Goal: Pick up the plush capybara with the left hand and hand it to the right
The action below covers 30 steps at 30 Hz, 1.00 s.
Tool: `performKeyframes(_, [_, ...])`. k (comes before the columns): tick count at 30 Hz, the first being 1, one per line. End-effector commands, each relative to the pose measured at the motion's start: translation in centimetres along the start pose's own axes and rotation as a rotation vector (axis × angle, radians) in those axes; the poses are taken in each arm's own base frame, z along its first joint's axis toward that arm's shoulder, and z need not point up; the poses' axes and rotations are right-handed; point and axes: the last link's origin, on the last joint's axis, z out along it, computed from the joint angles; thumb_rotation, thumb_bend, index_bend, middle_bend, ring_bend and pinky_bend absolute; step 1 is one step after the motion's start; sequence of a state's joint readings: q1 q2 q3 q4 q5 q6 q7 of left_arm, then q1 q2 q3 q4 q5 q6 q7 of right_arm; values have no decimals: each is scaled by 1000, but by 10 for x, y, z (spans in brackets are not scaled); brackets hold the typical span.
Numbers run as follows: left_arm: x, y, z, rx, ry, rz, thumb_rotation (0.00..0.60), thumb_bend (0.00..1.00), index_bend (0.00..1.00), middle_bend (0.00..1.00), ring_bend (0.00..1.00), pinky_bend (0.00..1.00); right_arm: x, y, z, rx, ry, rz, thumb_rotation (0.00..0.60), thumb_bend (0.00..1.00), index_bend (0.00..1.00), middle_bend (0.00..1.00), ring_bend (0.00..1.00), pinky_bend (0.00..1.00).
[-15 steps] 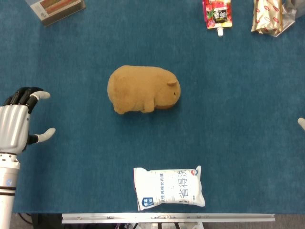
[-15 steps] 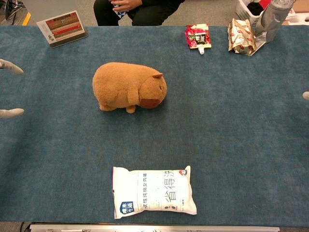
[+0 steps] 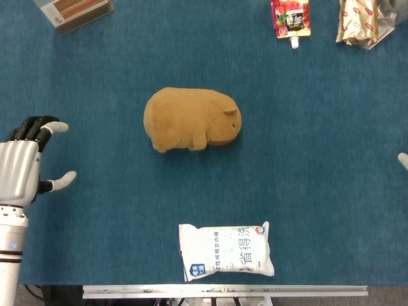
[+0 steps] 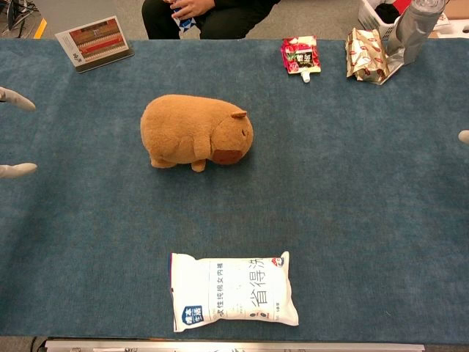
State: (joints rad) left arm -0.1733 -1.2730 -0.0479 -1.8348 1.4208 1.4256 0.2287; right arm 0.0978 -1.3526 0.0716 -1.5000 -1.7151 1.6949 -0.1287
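Left hand (image 3: 25, 167) spread, well apart from plush capybara (image 3: 191, 119).

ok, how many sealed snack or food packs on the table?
2: red spouted pouch at the far edge, gold pack at the far right. More may lie out of frame.

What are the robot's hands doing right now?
Left hand: open, holding nothing.
Right hand: only a fingertip shows, cannot tell.
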Motion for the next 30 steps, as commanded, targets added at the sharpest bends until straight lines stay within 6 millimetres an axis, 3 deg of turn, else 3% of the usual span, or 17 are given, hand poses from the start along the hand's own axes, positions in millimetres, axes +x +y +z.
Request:
performKeyframes(1, [-1,8,2,-26,-14,-22,600,0,309,223,202,321,2,0,0,1,8,-2,600,0,325,314,353,614])
performKeyframes(5, [-5,20,6,-88,-50,-11,600,0,272,158,189,319,7,1,-2,4,10,-19,600,0,324,314,346,611])
performKeyframes(11, [-15,34,16,-143,-145,-29,600,0,44,14,52,254,17,5,-5,-8,-4,-35,600,0,252,272,303,572])
performKeyframes(13, [-18,40,21,-162,-173,-28,600,0,9,0,20,231,20,7,-6,-15,-4,-42,600,0,234,264,295,565])
performKeyframes(30, [-43,88,75,-244,-286,-31,600,0,0,0,0,147,19,15,-10,-46,-23,-41,600,0,219,251,284,547])
